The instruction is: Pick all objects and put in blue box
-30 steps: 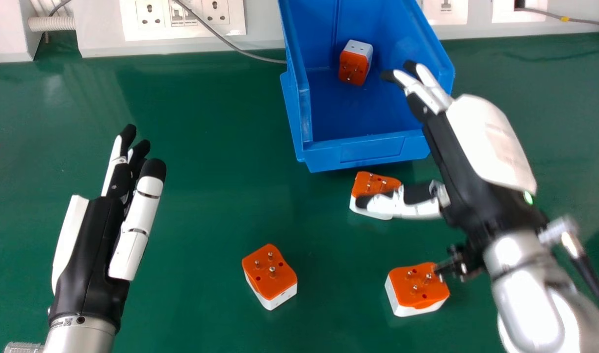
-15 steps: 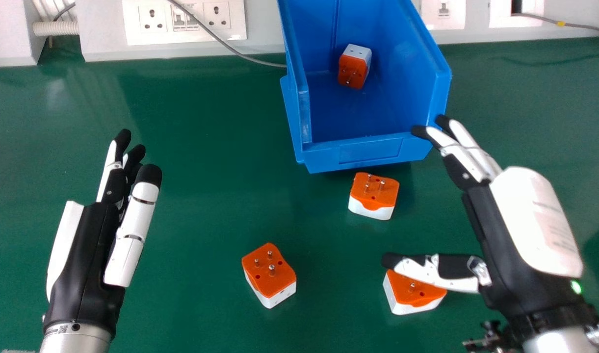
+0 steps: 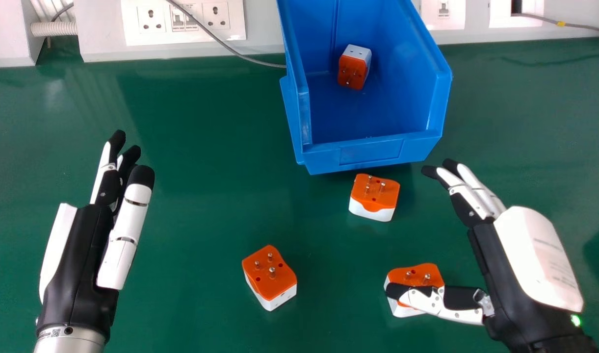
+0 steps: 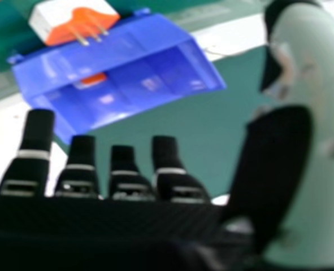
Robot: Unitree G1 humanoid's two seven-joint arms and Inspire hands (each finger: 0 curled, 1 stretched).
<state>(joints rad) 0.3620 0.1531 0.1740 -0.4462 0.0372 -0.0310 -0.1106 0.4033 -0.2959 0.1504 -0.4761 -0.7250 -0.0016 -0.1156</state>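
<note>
"Adapter by the right hand: status?"
"Toward the table's near edge, right side, partly behind the thumb in head view. Contact: can't tell. Hand's wide open, nothing held."
"Handling guess?"
"Light, stiff, slightly slick plastic. Grip opposite white side walls, clear of pins."
"Rest?"
"One adapter just off the blue box's front edge, another left of that, one inside. Left hand open, table's left side."
</note>
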